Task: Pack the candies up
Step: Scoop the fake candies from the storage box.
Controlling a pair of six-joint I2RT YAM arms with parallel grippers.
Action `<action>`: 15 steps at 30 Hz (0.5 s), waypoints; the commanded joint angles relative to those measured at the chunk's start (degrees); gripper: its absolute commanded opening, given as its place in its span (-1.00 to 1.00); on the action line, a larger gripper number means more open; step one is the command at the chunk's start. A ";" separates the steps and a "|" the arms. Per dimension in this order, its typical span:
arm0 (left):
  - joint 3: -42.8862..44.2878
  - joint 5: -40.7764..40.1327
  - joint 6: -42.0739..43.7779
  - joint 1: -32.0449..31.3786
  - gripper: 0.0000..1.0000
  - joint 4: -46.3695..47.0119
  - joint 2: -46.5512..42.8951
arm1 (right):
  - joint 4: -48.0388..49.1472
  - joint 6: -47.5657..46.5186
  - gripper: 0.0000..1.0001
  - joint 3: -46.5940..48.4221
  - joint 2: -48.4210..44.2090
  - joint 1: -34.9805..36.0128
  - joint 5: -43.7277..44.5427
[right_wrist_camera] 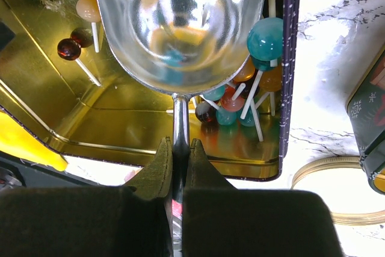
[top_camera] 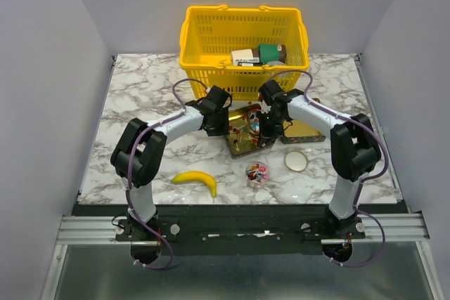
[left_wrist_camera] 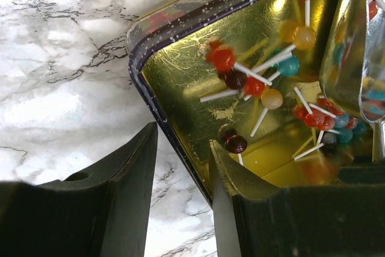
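Note:
The candies (left_wrist_camera: 224,59) are small round multicoloured sweets on white sticks, lying in an open gold tin (left_wrist_camera: 180,82) at the table's middle (top_camera: 237,147). My left gripper (left_wrist_camera: 183,136) is open and straddles the tin's left wall, one finger inside and one outside; it also shows in the top view (top_camera: 211,121). My right gripper (right_wrist_camera: 180,144) is shut on the handle of a shiny metal scoop (right_wrist_camera: 180,28), whose bowl hangs over the tin beside teal and orange candies (right_wrist_camera: 264,37). I cannot tell if the bowl holds any. A small clear jar (top_camera: 257,172) of candies stands in front of the tin.
A round jar lid (top_camera: 296,160) lies right of the jar, and the tin's lid (top_camera: 304,131) lies right of the tin. A yellow banana (top_camera: 197,179) lies at front left. A yellow basket (top_camera: 242,10) with boxes stands at the back.

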 commanded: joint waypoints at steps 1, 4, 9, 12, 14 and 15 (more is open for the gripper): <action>1.66 -2.13 0.30 0.45 -1.00 -1.38 2.15 | -0.04 -2.84 -0.99 0.78 0.18 0.43 5.40; 2.54 -2.13 0.21 0.45 -1.00 -1.99 2.59 | -0.31 -3.54 -0.99 1.74 0.53 0.95 5.23; 4.04 -3.78 0.21 0.45 -1.00 -3.14 3.20 | -1.88 -4.77 -0.99 3.15 0.10 1.57 4.70; 3.78 -4.50 0.21 0.45 -1.00 -2.70 3.20 | -3.47 -3.55 -0.99 3.94 -0.08 1.57 4.17; 3.25 -5.03 0.21 0.54 -1.00 -2.17 2.77 | -4.17 -1.79 -0.99 4.73 0.18 1.57 3.91; 3.07 -5.12 0.21 0.45 -1.00 -2.08 2.77 | -3.83 -1.26 -0.99 4.82 0.10 1.57 3.65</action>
